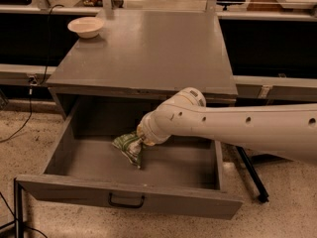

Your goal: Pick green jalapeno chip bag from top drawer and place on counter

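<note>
- Gripper (142, 137) is down inside the top drawer (163, 170), near the middle of the drawer. It sits at the end of the white arm (247, 128), which reaches in from 3 o'clock.
- Jaws: I can't tell whether they're clenched or released. The wrist body covers them from this camera.
- Green jalapeno chip bag (130, 147) is in the drawer, touching the gripper end on its 8 o'clock side.
- Bag is crumpled, green and white, with its long axis tilted down toward 5 o'clock.
- I can't tell whether the bag rests on the drawer floor or hangs just off it.
- Drawer is pulled out toward 6 o'clock. Its dark pull handle (127, 201) is at the middle of the front panel.
- Table (148, 48), the grey cabinet top, lies at 12 o'clock from the open drawer.
- The arm's rounded joint overlaps the table's front edge near its 5 o'clock corner.
- White bowl (85, 27) stands on the table at the 10 o'clock corner, well apart from the bag.
- Black strut (251, 173) lies on the speckled floor at 4 o'clock of the drawer, just beside its right wall and under the arm.
</note>
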Robot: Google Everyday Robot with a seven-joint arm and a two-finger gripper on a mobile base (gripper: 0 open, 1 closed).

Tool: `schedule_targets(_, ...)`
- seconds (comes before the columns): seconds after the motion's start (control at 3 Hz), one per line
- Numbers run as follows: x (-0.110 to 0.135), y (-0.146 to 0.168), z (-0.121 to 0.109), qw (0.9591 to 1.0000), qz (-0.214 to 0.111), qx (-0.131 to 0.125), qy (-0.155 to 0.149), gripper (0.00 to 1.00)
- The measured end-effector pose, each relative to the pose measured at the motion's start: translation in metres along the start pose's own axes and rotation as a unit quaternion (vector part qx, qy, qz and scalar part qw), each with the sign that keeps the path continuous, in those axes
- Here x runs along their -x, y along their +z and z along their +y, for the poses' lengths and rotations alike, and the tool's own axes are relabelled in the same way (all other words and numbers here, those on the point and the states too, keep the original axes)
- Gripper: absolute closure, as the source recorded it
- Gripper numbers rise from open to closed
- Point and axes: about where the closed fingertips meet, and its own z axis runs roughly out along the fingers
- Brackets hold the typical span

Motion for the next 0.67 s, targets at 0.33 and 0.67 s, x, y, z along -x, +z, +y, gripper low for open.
schedule_targets(0.33, 0.006, -0.014, -0.011, 0.9997, -0.006, -0.023, -0.004, 0.95)
schedule_targets(0.67, 0.025, -0.053, -0.04, 0.9958, -0.045, -0.08, 0.004, 1.0)
